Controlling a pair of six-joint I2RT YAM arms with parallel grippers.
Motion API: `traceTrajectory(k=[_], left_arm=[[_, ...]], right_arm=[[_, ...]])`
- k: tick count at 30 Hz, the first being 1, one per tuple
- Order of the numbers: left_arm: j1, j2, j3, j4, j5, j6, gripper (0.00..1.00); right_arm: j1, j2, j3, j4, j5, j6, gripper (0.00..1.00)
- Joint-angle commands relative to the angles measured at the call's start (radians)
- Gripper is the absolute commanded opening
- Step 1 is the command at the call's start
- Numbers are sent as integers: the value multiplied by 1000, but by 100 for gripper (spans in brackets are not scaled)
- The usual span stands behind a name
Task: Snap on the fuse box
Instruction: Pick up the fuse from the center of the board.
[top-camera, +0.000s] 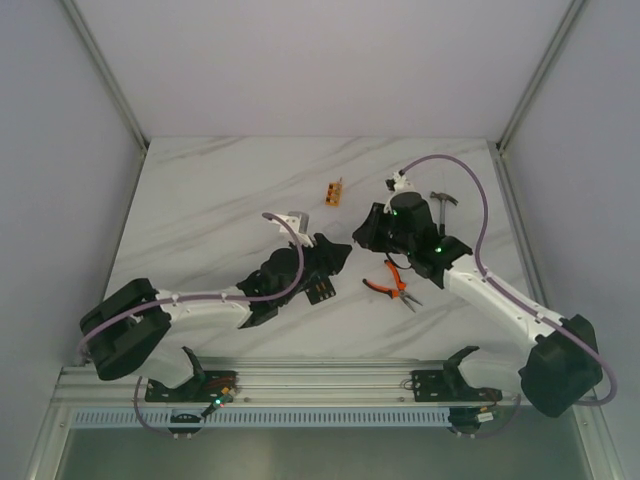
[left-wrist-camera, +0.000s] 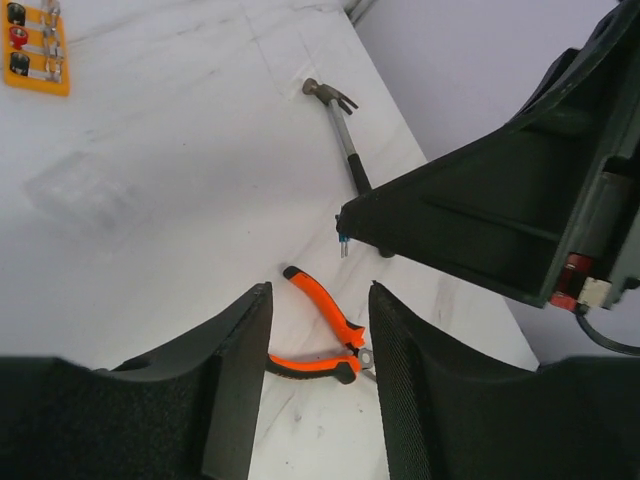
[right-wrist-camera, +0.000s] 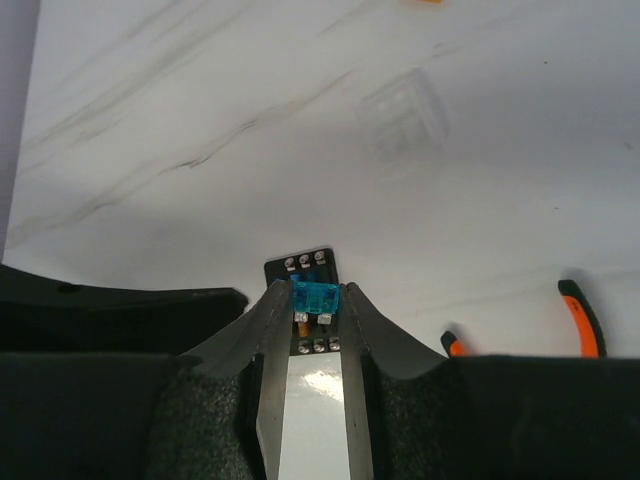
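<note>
Top external view takes in the whole white marble-patterned desk (top-camera: 200, 220), walled on the left, right and far sides, with broad open surface on the left and toward the far edge. Both arms reach inward. The left gripper (top-camera: 335, 252) and right gripper (top-camera: 358, 238) are close together at mid-desk.

A steel claw hammer with a black grip (top-camera: 445, 200) lies near the right edge. Orange-handled pliers (top-camera: 392, 283) lie just nearside of the right gripper. The fuse box (top-camera: 320, 290), a small black squarish plastic block with pale marks, sits on the desk just nearside of the left gripper. A small orange block (top-camera: 334, 191) lies alone farther back.

Left wrist view adds what the overhead one lacks. The left gripper (left-wrist-camera: 318, 295) has its fingers spread with nothing between them, and the pliers (left-wrist-camera: 325, 335) show through the gap. A clear plastic cover (left-wrist-camera: 75, 195) lies flat on the desk, near the orange block (left-wrist-camera: 35, 45).

Right wrist view shows the right gripper (right-wrist-camera: 313, 295) pinching a tiny blue fuse (right-wrist-camera: 313, 297) at its tips. The fuse box (right-wrist-camera: 305, 263) lies directly behind the tips, and the cover (right-wrist-camera: 405, 125) is well beyond.
</note>
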Motion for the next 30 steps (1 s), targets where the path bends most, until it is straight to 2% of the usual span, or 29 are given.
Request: traceTrajectory(k=[1, 15, 30], left_arm=[[-11, 52, 48, 42, -2, 66, 51], [-11, 94, 91, 69, 13, 76, 41], [-11, 100, 94, 71, 32, 87, 1]], right_arm=[[14, -37, -25, 56, -2, 43, 24], [42, -60, -46, 67, -2, 61, 23], [57, -111, -110, 95, -12, 99, 24]])
